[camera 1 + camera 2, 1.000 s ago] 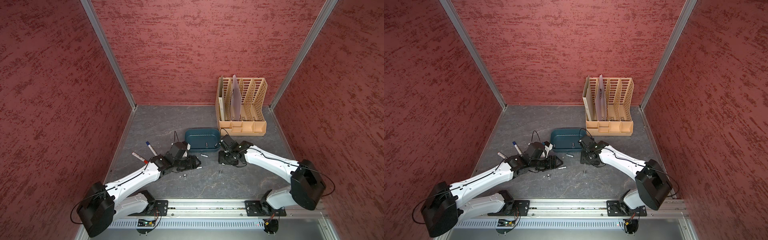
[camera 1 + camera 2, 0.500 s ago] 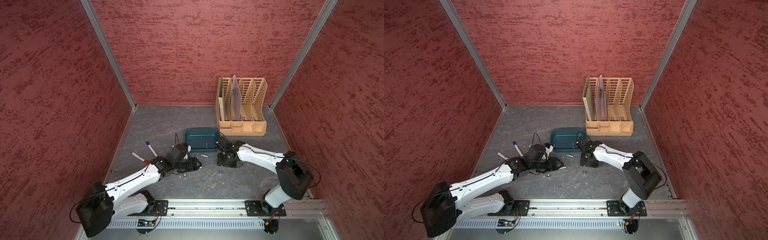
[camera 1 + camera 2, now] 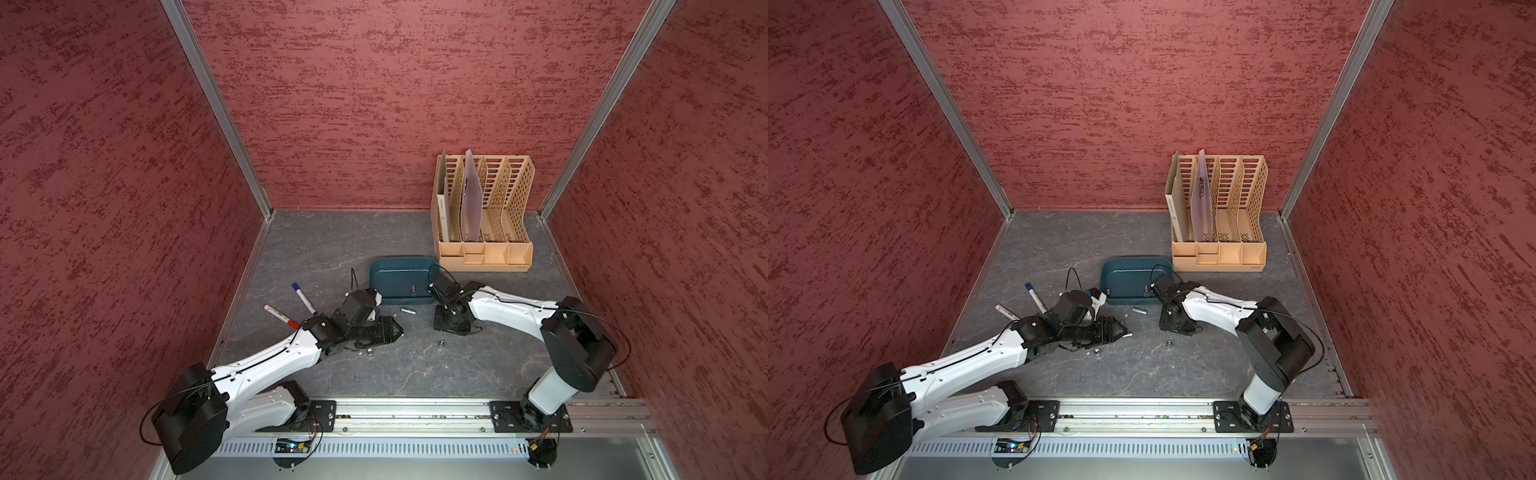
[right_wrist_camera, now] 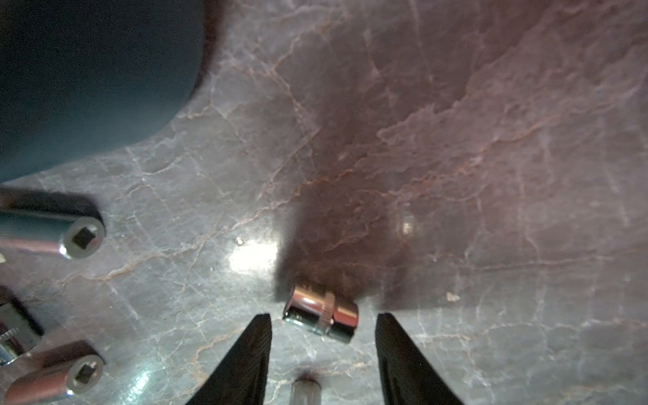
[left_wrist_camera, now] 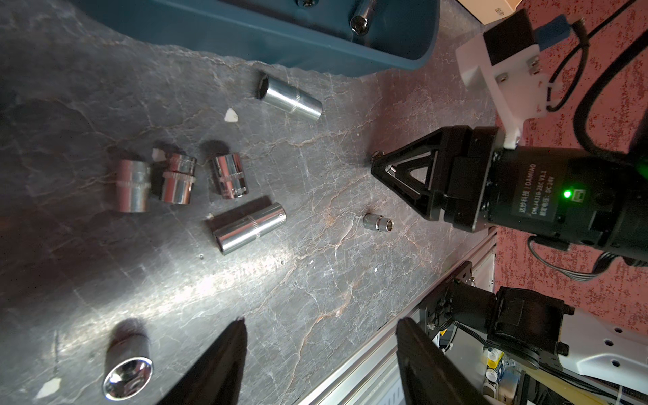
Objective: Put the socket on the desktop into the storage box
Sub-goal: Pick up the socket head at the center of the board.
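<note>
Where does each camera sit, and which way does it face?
Top views: high over the front rail, looking down at the desktop; both arms show whole.
Left wrist: low, facing loose sockets and the box; left gripper open, right gripper beyond.
Right wrist: just above a small socket, between the right gripper's open fingers.
Shared: both wrist views show that socket and the box.
</note>
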`<state>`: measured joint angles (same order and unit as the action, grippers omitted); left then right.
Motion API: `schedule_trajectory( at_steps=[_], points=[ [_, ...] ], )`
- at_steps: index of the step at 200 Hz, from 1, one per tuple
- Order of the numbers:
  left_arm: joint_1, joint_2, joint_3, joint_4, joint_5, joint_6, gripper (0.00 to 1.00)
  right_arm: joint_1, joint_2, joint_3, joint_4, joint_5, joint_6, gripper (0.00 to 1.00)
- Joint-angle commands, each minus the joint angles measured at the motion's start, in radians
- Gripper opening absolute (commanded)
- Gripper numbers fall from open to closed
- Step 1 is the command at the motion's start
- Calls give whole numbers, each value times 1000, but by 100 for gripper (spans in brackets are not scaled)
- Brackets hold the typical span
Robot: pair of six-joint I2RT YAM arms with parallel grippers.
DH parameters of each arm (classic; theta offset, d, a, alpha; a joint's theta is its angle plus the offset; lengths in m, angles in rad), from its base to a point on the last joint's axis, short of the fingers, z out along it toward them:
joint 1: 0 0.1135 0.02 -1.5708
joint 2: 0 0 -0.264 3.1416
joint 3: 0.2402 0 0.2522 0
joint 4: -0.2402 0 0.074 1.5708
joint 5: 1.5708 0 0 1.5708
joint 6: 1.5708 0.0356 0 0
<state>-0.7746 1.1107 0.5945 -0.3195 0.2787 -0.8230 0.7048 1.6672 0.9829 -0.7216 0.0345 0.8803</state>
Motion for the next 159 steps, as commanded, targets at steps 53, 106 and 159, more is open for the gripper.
schedule_trajectory(
  at_steps=[53,106,159],
  points=[
    [-4,3,-21,35,-17,-10,70,-10,28,32,30,33,40,46],
    [-5,13,-22,41,-19,-11,70,-10,24,19,36,33,40,37],
    [-4,9,-24,42,-27,-16,70,-10,7,15,33,36,32,29]
  ],
)
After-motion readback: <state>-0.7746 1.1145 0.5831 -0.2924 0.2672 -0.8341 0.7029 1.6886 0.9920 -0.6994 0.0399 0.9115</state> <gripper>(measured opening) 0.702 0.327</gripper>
